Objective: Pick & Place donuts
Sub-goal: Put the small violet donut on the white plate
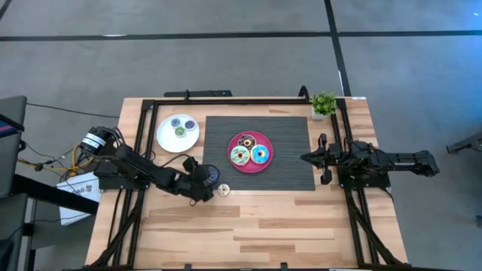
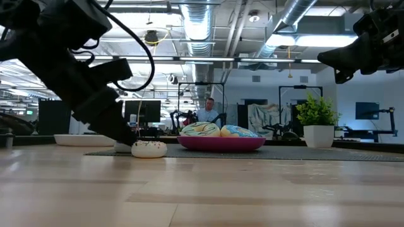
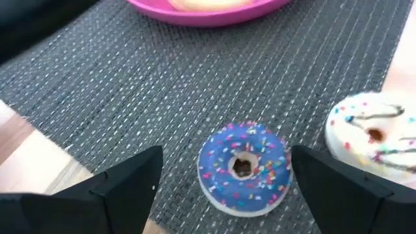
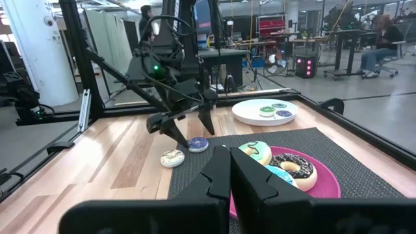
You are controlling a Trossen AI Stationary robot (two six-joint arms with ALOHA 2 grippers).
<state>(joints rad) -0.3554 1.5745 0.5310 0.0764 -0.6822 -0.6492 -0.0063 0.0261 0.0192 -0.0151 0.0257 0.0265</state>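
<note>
My left gripper (image 3: 224,195) is open and low over the near left corner of the dark mat (image 1: 286,169). Its fingers stand on either side of a tiny blue sprinkled donut (image 3: 244,167) lying flat on the mat, with a gap on one side only. A tiny cream donut (image 3: 377,140) (image 1: 224,190) lies just beside it, at the mat's edge. The pink plate (image 1: 251,170) holds the brown (image 1: 245,140), pale green (image 1: 239,156) and light blue (image 1: 260,155) donuts. The white plate (image 1: 166,139) holds three tiny donuts. My right gripper (image 4: 229,175) is shut and hovers over the mat's right edge.
A small potted plant (image 1: 324,104) stands at the far right corner of the mat. A black frame rail (image 1: 143,132) runs around the table's left, far and right sides. Bare wood (image 1: 263,226) lies along the near side. People sit in the room beyond the table.
</note>
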